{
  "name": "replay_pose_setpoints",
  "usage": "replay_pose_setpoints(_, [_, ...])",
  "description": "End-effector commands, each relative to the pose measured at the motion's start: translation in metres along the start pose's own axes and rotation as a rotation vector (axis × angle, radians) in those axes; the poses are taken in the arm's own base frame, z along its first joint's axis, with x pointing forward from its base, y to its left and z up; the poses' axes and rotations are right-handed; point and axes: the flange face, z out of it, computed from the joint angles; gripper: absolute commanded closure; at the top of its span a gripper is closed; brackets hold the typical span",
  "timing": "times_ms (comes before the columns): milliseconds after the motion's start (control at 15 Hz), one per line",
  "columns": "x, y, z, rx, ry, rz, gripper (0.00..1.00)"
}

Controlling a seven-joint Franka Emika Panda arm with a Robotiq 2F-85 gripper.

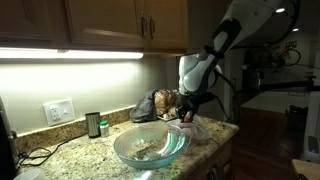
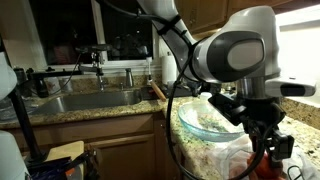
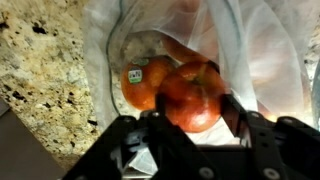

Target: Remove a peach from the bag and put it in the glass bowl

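In an exterior view the arm point(image 1: 215, 50) comes down from above and the hand point(image 1: 186, 113) sits at the mouth of the bag point(image 1: 199, 129); the bag lies crumpled on the granite bench point(image 1: 70, 152); the glass bowl point(image 1: 122, 148) stands just beside the bag; a dark lumpy bundle point(image 1: 153, 104) sits just behind the bag; a small dark jar point(image 1: 93, 124) stands well apart from the bag, near the wall.

In an exterior view with the sink point(image 2: 95, 100) behind, the hand point(image 2: 262, 150) is low over the bag point(image 2: 232, 160); the glass bowl point(image 2: 198, 122) is just beyond the bag.

In the wrist view the hand point(image 3: 195, 112) is clamped on the peach point(image 3: 190, 88), one finger on each side; the peach is inside the bag point(image 3: 250, 50), pressed against a second peach point(image 3: 143, 88) that bears a sticker point(image 3: 134, 75); bare bench point(image 3: 40, 70) shows beside the bag.
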Motion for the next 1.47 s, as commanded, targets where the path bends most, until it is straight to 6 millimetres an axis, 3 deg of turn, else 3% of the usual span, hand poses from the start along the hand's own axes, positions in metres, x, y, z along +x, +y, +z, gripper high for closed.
replay_pose_setpoints(0, [-0.009,0.004,-0.013,0.014,0.034,-0.009,0.67])
replay_pose_setpoints(933, [-0.013,0.001,-0.023,0.025,0.08,-0.021,0.67])
replay_pose_setpoints(1400, [-0.019,-0.004,-0.038,0.036,0.088,-0.037,0.67])
